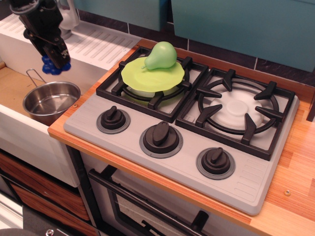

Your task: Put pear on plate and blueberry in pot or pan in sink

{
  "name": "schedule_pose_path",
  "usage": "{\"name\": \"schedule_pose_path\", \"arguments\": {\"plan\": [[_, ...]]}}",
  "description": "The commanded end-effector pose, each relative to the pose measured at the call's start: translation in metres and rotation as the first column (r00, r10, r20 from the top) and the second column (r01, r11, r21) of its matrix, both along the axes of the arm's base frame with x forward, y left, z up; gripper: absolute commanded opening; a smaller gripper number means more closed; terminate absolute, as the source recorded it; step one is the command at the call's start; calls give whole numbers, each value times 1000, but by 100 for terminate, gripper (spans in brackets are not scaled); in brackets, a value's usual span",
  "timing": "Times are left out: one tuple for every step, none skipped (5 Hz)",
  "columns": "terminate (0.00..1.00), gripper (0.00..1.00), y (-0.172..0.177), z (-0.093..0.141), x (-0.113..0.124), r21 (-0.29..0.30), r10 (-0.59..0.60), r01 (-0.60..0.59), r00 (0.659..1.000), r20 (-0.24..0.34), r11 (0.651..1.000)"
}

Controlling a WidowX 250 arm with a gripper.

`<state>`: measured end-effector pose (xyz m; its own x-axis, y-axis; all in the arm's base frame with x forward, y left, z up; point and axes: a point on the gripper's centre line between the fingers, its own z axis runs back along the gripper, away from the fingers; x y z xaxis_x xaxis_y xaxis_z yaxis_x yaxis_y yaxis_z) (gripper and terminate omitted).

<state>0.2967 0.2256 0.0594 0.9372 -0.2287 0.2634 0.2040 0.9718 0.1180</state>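
My hand (55,60) grips the blueberry (53,66) above the sink (12,88), just over the pot (50,101), whose wire handle points far-left. On the stove (197,132) to the right, the pear (161,55) lies on the plate (152,74), stem left.

Wooden counter (295,162): orange-brown plank top, running from the near left edge to the far right.
Directly on it: grey two-burner stove (172,147), filling most of the surface, three black knobs along its near side.
Exposed wood: a narrow strip at the near edge, a wider area at right.
Left of it: the sink (15,88).
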Motion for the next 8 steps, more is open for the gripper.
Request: {"name": "schedule_pose_path", "arguments": {"plan": [[0, 100, 13, 12, 12, 49, 4, -5, 1000, 22, 999], [0, 100, 2, 16, 10, 64, 26, -26, 1000, -3, 998], [0, 100, -11, 17, 7, 80, 44, -44, 999, -4, 996], [0, 100, -19, 18, 6, 87, 52, -52, 999, -3, 995], [0, 100, -27, 22, 1, 92, 55, -54, 998, -6, 994], [0, 100, -36, 26, -5, 93, 66, -65, 998, -10, 994], [0, 100, -48, 27, -14, 98, 61, -61, 998, 12, 993], [100, 100, -60, 28, -23, 99, 83, -84, 996, 16, 992]]}}
